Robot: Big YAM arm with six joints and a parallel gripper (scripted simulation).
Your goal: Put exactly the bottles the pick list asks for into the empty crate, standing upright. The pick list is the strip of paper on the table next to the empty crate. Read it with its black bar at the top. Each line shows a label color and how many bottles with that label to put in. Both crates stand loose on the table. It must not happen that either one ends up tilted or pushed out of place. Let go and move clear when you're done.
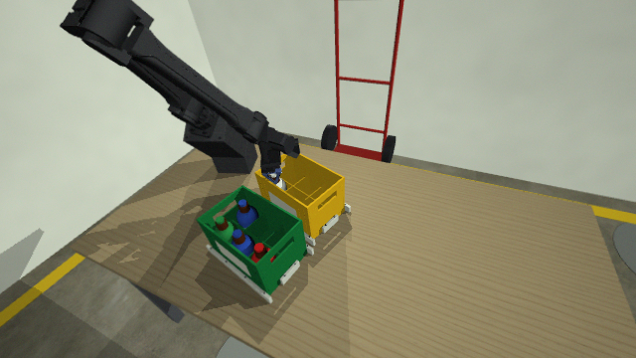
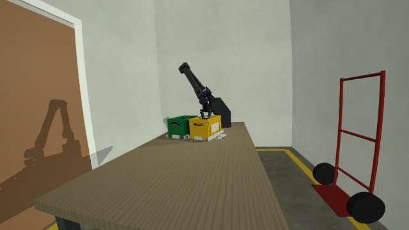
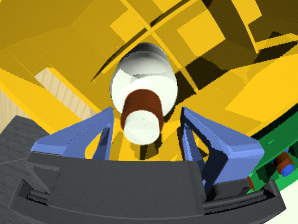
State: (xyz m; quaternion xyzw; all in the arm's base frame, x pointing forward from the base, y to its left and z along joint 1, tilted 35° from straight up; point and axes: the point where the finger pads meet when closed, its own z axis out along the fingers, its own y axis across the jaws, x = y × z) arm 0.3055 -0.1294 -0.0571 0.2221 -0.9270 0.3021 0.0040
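Observation:
My gripper (image 1: 272, 175) (image 2: 206, 115) (image 3: 147, 112) is partly open, low over the near-arm end of the yellow crate (image 1: 320, 219) (image 2: 198, 131) (image 3: 30, 62). A white bottle (image 1: 280, 184) (image 3: 144, 75) with a brown neck and white cap stands in that crate, its neck between the spread blue fingers without visible contact. The green crate (image 1: 279, 272) (image 2: 177, 131) holds two blue bottles (image 1: 246, 216) (image 1: 242, 245), a green bottle (image 1: 224, 230) and a red bottle (image 1: 258, 255); a further bit of red shows beside it. The pick list (image 2: 220, 137) lies beside the yellow crate, too small to read.
The two crates stand close together on the table (image 1: 447, 259) (image 2: 192, 179). The arm's dark base stands behind them. The crate walls rise around the fingers. A red hand truck (image 1: 363, 151) (image 2: 332, 195) stands on the floor, off the table.

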